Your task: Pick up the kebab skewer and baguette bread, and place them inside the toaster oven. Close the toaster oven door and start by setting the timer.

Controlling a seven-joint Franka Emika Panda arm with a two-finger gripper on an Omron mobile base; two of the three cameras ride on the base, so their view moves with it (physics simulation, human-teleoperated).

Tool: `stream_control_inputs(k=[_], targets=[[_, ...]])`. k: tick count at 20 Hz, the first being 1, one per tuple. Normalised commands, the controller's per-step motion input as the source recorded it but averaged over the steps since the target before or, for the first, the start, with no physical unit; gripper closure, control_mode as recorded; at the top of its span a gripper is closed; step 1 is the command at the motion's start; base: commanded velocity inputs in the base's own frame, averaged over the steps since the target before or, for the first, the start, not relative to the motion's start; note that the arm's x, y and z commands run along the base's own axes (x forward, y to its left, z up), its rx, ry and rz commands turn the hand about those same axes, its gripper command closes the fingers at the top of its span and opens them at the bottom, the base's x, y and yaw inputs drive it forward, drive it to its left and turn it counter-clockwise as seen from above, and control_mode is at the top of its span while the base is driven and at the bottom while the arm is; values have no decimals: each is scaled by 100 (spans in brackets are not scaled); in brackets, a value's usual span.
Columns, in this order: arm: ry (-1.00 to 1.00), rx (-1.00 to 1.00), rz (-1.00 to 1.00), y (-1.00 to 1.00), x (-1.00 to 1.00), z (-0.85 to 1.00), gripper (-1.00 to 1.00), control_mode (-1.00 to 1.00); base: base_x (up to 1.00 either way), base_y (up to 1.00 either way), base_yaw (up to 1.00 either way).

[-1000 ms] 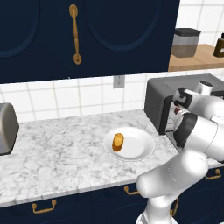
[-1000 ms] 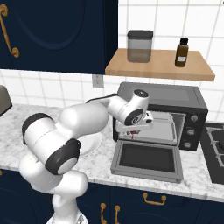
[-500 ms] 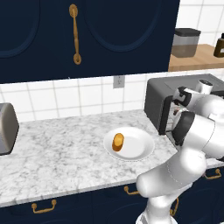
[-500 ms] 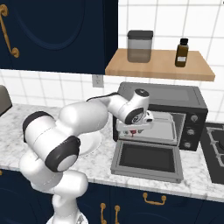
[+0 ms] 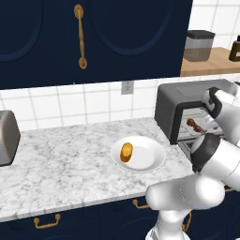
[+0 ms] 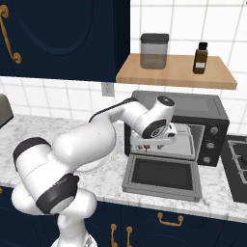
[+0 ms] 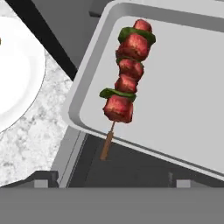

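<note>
Since a second ago the gripper (image 6: 153, 144) let go of the red-and-green kebab skewer (image 7: 125, 89) and stands wide, nothing held.

Left base view: skewer at right of frame inside dark grey boxy toaster oven (image 5: 180, 104); stubby golden baguette bread (image 5: 126, 152) lies on round white plate (image 5: 150, 161), centre, on marble tabletop (image 5: 61, 173).

Right base view: gripper at oven mouth, centre; dark glass toaster oven door (image 6: 161, 176) folded down flat.

Hand view: skewer lies on grey tray (image 7: 183, 87), upper centre, stick end poking over the near rim.

Skewer step looks done; next, back out and fetch the baguette.

Matt grey metal tray (image 7: 183, 87), marble counter (image 5: 61, 164), glossy white plate (image 5: 150, 157)
</note>
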Motion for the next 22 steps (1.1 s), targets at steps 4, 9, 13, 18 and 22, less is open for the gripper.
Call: stream_control_inputs(k=[4,9,13,18,22], targets=[[-9,0,-3,48,-95,51,-100,-100,0,0,0],[0,-7,-8,100,-100,5,-100,-100,0,0,0],[0,-7,-11,100,-48,11,-100,-100,0,0,0],[-7,0,-19,100,-9,12,-100,-100,0,0,0],[-4,0,-19,100,6,3,-100,-100,0,0,0]])
